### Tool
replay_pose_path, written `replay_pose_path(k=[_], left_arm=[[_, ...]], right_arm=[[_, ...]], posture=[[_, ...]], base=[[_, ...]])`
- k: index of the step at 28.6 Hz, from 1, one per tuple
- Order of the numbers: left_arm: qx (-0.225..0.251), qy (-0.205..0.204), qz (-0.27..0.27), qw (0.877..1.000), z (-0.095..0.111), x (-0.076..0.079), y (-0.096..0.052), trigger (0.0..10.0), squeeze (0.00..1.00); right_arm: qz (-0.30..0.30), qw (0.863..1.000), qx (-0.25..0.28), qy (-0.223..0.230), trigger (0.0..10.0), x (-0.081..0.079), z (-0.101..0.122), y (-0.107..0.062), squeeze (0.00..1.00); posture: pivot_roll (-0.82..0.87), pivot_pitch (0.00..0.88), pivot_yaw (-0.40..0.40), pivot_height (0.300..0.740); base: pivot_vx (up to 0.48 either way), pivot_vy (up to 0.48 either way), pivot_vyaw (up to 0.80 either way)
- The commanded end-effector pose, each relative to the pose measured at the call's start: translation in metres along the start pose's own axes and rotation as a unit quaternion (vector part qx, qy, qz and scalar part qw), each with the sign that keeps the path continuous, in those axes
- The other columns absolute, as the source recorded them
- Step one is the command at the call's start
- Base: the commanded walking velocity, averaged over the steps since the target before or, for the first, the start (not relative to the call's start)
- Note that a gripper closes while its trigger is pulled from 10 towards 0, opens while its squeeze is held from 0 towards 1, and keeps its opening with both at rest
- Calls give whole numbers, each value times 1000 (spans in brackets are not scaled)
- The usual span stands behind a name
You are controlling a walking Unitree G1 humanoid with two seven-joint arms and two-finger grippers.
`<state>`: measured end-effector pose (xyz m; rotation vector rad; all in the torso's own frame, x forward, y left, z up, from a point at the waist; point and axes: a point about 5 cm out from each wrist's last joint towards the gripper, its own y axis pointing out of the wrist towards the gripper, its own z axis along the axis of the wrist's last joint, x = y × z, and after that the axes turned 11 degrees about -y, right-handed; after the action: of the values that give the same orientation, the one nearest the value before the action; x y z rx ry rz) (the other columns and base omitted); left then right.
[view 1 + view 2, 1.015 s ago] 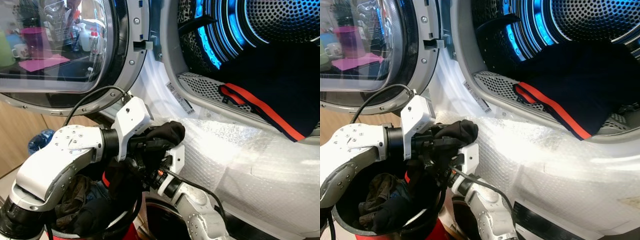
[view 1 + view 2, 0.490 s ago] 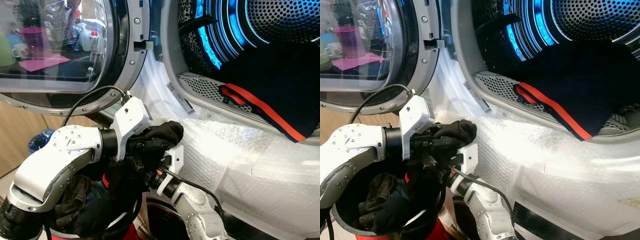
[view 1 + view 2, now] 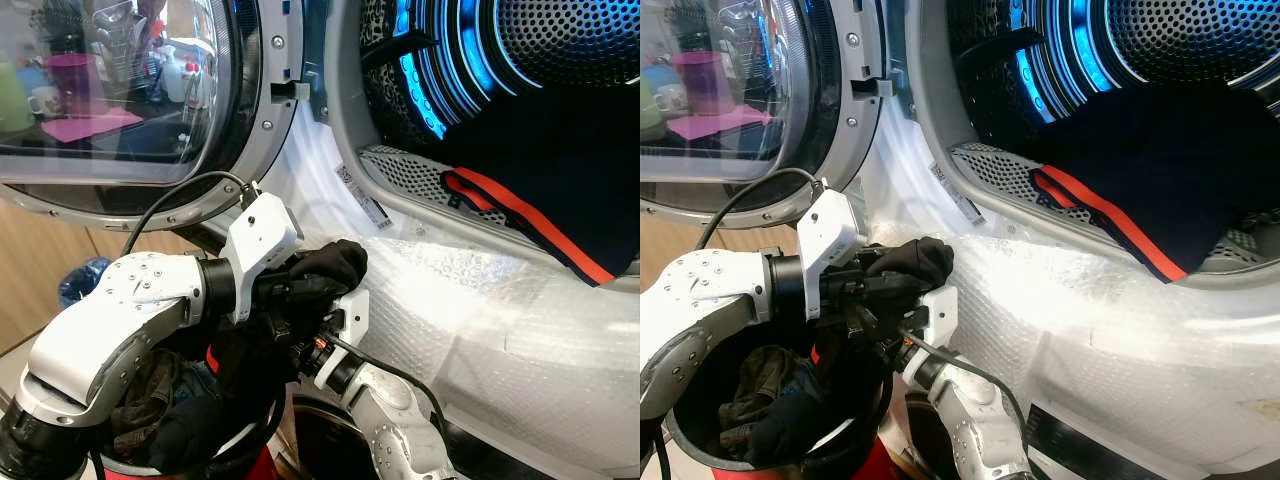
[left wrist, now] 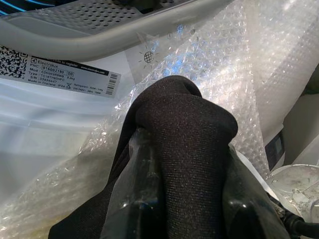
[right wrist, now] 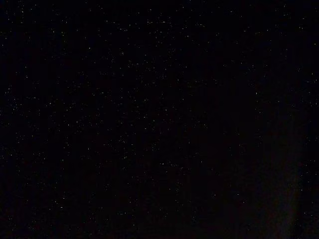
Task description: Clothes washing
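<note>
A black garment [image 3: 333,264] is bunched in my left gripper [image 3: 308,287], which is shut on it just below the washing machine's opening. In the left wrist view the cloth [image 4: 189,129] is pinched between the two fingers [image 4: 142,196], bulges past their tips and hangs down toward the basket. A navy garment with a red stripe [image 3: 560,170] lies in the drum [image 3: 560,40] and droops over its front rim. My right arm [image 3: 385,415] reaches up from below, its wrist right under the left gripper. The right wrist view is black.
The round glass door [image 3: 120,90] stands open on the left. Bubble wrap [image 3: 480,300] covers the machine's front below the opening. A dark basket [image 3: 685,437] holding several dark clothes [image 3: 770,400] sits under my left arm.
</note>
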<state>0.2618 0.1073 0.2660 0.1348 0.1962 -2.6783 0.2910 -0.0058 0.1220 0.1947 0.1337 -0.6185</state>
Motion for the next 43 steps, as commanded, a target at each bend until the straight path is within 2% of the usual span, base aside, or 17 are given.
replay_pose_path(k=[1,2,9,10,11,16,21,24,26,28,30,33,36,38,40,43], left_arm=[[38,35,-39,998,13,16,3,9569,0],[38,35,-37,998,12,16,3,10000,0],[41,31,-23,998,8,14,1,10000,0],[43,27,-24,998,8,14,0,10000,745],[44,24,-25,998,9,15,0,10000,1000],[46,22,-20,999,9,14,-5,10000,1000],[35,1,-5,999,1,13,-22,10000,1000],[24,-22,29,999,-9,12,-41,10000,1000],[25,-31,50,998,-11,10,-50,10000,1000],[35,-49,88,994,-14,8,-67,10000,1000],[42,-56,100,993,-13,9,-76,10000,1000],[47,-69,105,991,-13,19,-93,10000,1000],[8,-93,111,989,-25,32,-113,10000,1000],[-9,-101,114,988,-31,34,-118,10000,1000],[-43,-117,158,979,-44,32,-131,10000,1000],[-41,-140,281,948,-66,11,-152,10000,1000]], right_arm=[[11,1000,-14,13,0,-6,-5,6,0],[10,1000,-13,13,0,-5,-4,7,0],[6,1000,-7,10,0,0,-2,8,0],[6,1000,-6,10,0,0,-2,8,0],[6,1000,-6,10,0,0,-2,8,0],[8,1000,1,15,0,0,-1,8,0],[36,999,24,29,0,0,4,1,0],[71,996,37,30,0,0,9,-8,0],[77,996,35,27,0,1,9,-11,0],[75,997,26,19,0,5,7,-16,0],[73,997,22,17,0,7,5,-18,0],[66,997,17,20,0,9,3,-21,0],[70,997,15,24,0,9,1,-21,0],[73,997,15,25,0,8,1,-21,0],[80,996,16,25,0,8,2,-21,0],[100,995,20,21,0,6,5,-23,0]], posture=[[240,0,-80,740],[241,0,-81,740],[244,0,-85,740],[246,0,-86,740],[246,0,-86,740],[249,0,-86,740],[246,0,-79,740],[238,0,-72,740],[233,0,-69,740],[230,0,-67,740],[232,0,-68,740],[241,0,-69,740],[249,0,-69,740],[255,0,-69,740],[260,0,-67,740],[267,0,-70,740]], base=[[0,0,0],[0,0,0],[0,0,0],[0,0,0],[0,0,0],[0,0,0],[0,0,0],[0,0,0],[0,0,0],[0,0,0],[0,0,0],[0,0,0],[0,0,0],[0,0,0],[0,0,0],[0,0,0]])
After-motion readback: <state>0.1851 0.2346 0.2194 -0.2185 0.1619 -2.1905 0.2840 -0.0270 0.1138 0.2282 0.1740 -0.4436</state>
